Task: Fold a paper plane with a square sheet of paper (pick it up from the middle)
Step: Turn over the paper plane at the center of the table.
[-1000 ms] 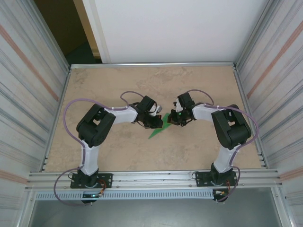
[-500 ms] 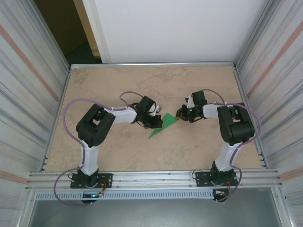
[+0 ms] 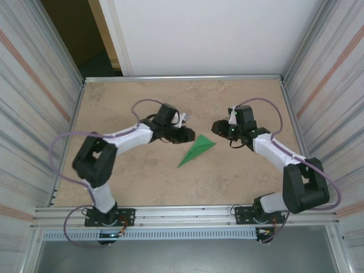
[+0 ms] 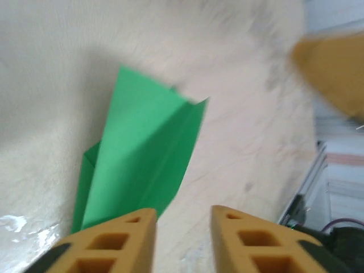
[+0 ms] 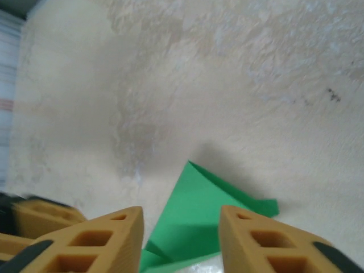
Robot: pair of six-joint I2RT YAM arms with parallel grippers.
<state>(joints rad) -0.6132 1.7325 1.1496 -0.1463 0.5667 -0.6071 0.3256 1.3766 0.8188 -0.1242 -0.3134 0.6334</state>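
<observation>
The square sheet of paper shows as a bright-green paper plane (image 3: pixel 197 151), a narrow dart lying flat on the table with its tip toward the near left. My left gripper (image 3: pixel 186 135) hovers just left of its wide end, open, with nothing between the fingers. In the left wrist view the paper plane (image 4: pixel 142 165) lies ahead of the left gripper (image 4: pixel 183 213), partly behind the left finger. My right gripper (image 3: pixel 218 126) stands open just beyond and right of the wide end. The right wrist view has the paper plane (image 5: pixel 205 222) below the right gripper (image 5: pixel 182 211), not touched.
The beige marbled table (image 3: pixel 142 182) is bounded by a metal rail at the near edge (image 3: pixel 182 213) and ribbed walls left (image 3: pixel 34 114) and right (image 3: pixel 335 114). A white panel (image 3: pixel 210 34) stands behind the far edge.
Both grippers have opened and drawn back from the paper plane. The left arm stretched out to the left, the right arm swung out to the right. The plane now lies free.
</observation>
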